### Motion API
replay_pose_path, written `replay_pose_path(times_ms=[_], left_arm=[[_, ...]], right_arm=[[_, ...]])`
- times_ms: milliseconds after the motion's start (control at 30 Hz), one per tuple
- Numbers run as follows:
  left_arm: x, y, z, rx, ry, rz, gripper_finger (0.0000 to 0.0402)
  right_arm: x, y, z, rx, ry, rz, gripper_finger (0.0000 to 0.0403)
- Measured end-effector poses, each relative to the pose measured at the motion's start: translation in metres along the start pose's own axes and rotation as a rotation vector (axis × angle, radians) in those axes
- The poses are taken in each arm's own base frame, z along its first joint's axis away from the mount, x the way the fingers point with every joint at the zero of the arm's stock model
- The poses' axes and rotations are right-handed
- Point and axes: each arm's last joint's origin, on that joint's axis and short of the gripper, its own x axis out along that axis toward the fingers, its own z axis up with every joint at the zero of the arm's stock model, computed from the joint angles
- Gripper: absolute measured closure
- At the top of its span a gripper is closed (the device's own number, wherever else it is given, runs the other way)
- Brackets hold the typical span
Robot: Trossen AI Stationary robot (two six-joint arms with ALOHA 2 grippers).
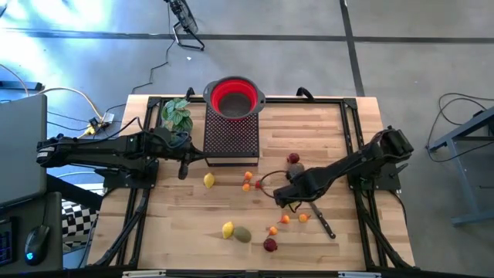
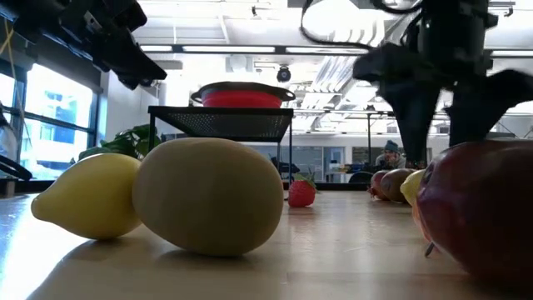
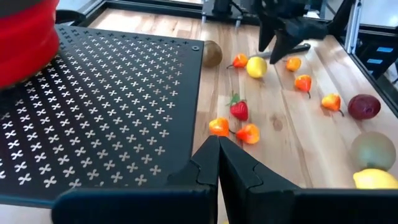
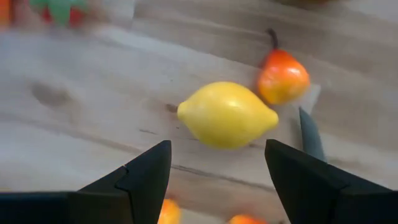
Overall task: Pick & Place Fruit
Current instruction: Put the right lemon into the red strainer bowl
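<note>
Hovering wide-jawed at right of centre in the high view, the right gripper brackets a yellow lemon on the table; risk: the round fruit rolls, or fingers snag the small orange fruit and knife blade just beside it.

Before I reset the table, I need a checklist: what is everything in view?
lemons: three, yellow; two on bare wood, one under the right gripper
small fruits: about six, orange; scattered mid-table
dark red fruits: two; one near the olive fruit, one by the kiwi
strawberry: one, red; near the stand
kiwi: one, brown; mid-table
olive fruit: one, green; beside a lemon
colander: one, red; on the stand
stand: one, black, perforated
plant: one, green; left of the stand
knife: one, black-handled; right side
left gripper: shut, beside the stand
right gripper: open, over a lemon
</note>
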Motion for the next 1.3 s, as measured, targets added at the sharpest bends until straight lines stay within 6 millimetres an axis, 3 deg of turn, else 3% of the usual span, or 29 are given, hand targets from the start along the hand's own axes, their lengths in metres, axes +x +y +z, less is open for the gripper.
replay_pose_path(times_ms=[167,367,533,733,900,1300], left_arm=[[0.0,0.0,-0.001,0.0,0.006,0.0,0.0402],[0.0,0.0,-0.001,0.0,0.005,0.0,0.0402],[0.0,0.001,0.0,0.0,0.004,0.022,0.0402],[0.0,0.001,0.0,0.0,0.003,0.023,0.0402],[0.0,0.001,0.0,0.0,0.003,0.026,0.0402],[0.0,0.002,0.0,0.0,0.0,0.074,0.0402]], right_arm=[[0.002,0.001,0.005,-0.166,-0.02,-0.004,0.015],[-0.013,-0.001,0.011,-0.366,-0.005,0.053,0.015],[-0.014,-0.002,0.013,-0.614,-0.01,0.053,0.0146],[-0.01,-0.001,0.019,-0.768,-0.016,0.043,0.0143],[-0.009,-0.003,0.024,-0.817,0.003,0.021,0.0143],[0.022,-0.019,0.029,-0.788,0.031,0.051,0.0144]])
